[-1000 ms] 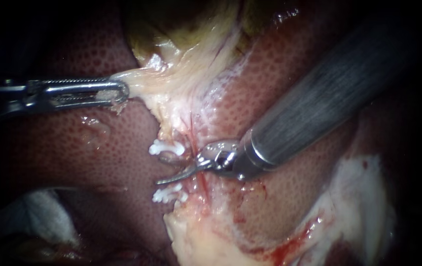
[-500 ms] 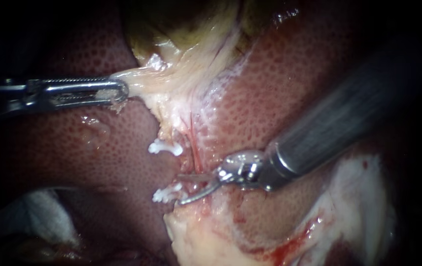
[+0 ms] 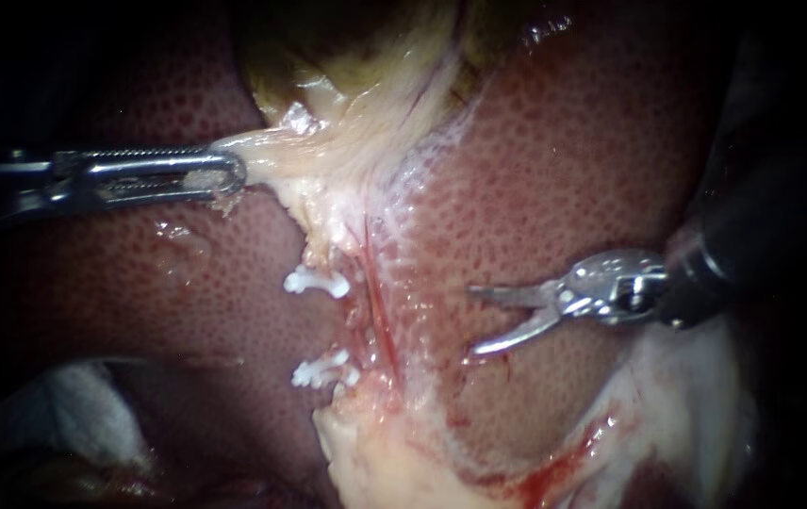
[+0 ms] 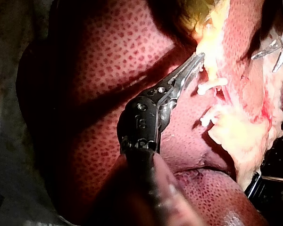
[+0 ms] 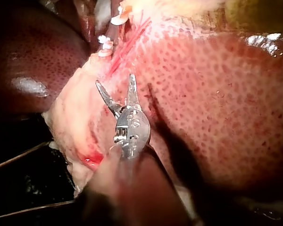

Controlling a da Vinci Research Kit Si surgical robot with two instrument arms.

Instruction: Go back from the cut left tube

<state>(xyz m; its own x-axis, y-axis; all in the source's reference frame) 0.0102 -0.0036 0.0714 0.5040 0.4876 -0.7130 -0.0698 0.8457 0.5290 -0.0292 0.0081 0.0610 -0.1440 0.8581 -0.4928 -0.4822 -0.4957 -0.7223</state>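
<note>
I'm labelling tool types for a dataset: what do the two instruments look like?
The left instrument has a silver tool: long slotted jaws with fine teeth, on a black wrist joint with small screws. The right instrument has a shiny silver tool: two slim, pointed, slightly curved blades on a metal hinge, then a thick dark shaft. No cables show.

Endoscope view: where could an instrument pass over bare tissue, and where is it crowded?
Free: bare liver above the open-jawed right instrument, and below the left instrument, whose jaws are shut on pale tissue. Crowded: the middle strip, around the upper clip and lower clip.
</note>
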